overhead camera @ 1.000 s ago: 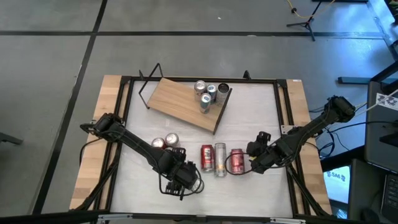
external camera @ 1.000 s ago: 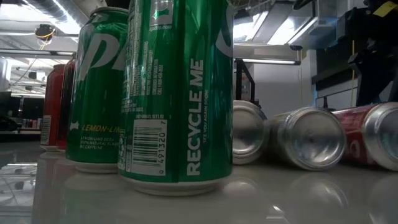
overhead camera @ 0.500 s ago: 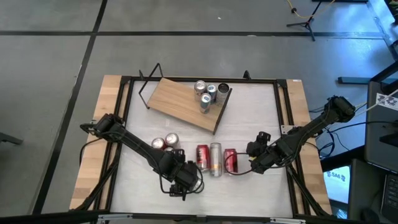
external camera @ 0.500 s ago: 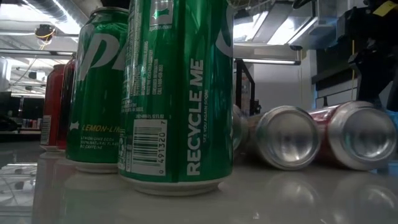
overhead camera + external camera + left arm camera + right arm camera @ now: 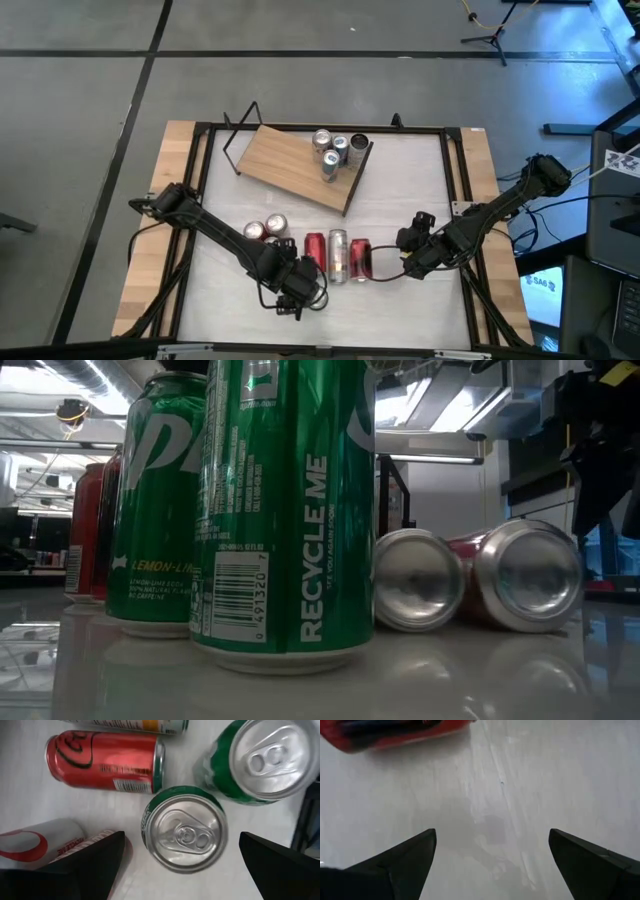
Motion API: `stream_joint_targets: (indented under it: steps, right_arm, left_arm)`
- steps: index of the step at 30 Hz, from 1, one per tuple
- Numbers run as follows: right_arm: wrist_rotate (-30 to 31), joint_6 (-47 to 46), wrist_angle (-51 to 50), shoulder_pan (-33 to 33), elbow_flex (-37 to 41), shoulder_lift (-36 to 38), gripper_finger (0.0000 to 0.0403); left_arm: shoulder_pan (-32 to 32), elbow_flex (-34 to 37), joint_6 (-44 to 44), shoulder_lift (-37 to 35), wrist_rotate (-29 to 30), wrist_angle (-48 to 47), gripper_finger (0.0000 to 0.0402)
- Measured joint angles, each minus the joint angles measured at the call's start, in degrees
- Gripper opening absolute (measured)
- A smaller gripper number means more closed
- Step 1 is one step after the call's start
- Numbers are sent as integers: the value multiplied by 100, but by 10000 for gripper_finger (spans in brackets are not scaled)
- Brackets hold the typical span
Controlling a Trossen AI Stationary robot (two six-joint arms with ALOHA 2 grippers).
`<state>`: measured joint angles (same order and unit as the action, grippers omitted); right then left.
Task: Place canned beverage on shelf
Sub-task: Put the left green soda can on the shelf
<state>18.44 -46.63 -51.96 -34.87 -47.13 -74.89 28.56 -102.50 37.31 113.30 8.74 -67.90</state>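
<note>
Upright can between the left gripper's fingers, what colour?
Green, with a silver top. The can shows best in the left wrist view.

The three lying cans in a row on the counter [image 5: 420, 190] sit farther toward the left arm's side than a second ago: the red can [image 5: 315, 254], the silver can [image 5: 338, 256] and the other red can [image 5: 360, 259] have all rolled sideways together, now close to the left pincer [image 5: 297, 298]. The gap between that last red can and the right pincer [image 5: 408, 262] is wider. In the low view, the can ends [image 5: 417, 580] have shifted toward the green standing can [image 5: 285, 510].
</note>
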Motion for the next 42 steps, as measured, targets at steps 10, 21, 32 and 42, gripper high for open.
stream_joint_targets:
  steps: [10, 21, 32, 42]
  right_arm:
    - [-1, 6, 72, 0, 0, 0, 381]
    - [0, 38, 133, 0, 0, 0, 381]
    - [4, 44, 132, 0, 0, 0, 381]
    - [10, 46, 131, 0, 0, 0, 381]
  left_arm:
    - [-31, 2, -37, 182, 45, 48, 379]
    - [-47, 2, -54, 439, -81, 55, 379]
    - [-46, 2, -50, 446, -99, 39, 346]
    - [-67, -14, -341, 433, -324, 10, 278]
